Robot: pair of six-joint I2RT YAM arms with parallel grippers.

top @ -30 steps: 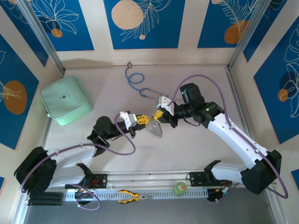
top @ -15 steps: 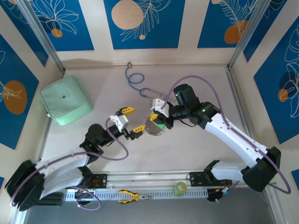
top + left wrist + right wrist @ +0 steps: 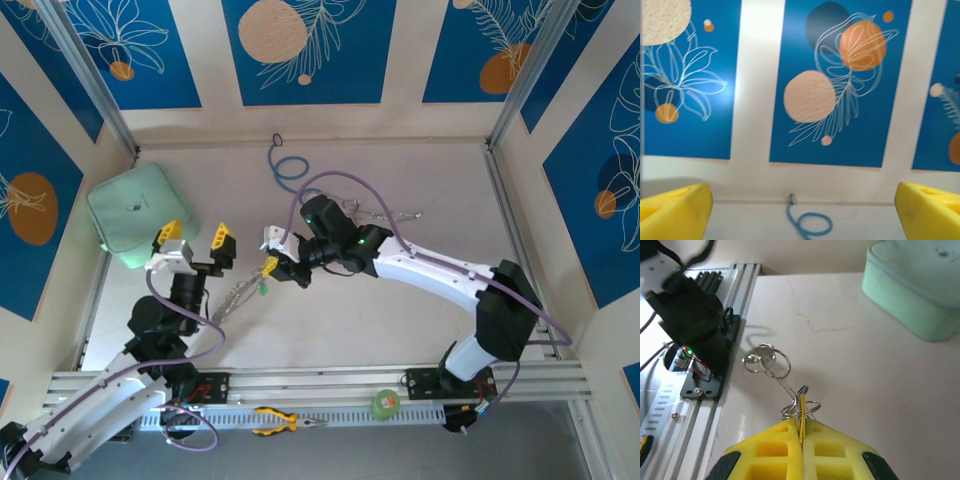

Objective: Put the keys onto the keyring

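Claws first: the right claw is clenching edge-on around what is looking like the yellow key near the middle of the worktop. The left claw is standing released, its yellow fingers spread wide around nothing, well apart at 9 o'clock of its partner. With that claw away, nothing is steadying the load, so everything is depending on one narrow pinch.

The mint pouch is sitting at 10 o'clock of the worktop, near the left claw, and a careless swing there is risking a bump. The blue stethoscope is lying at 12 o'clock, well apart.

The keyring is trailing from the right claw toward 7 o'clock in the top view. Its loops are hanging in the air, well clear of the worktop. Swinging could be snagging a loop and tugging the key out of the grip.

A green speck beside the chain is probably the green key. Whether it is threaded on is not showing, and if not, it could be dropping free.
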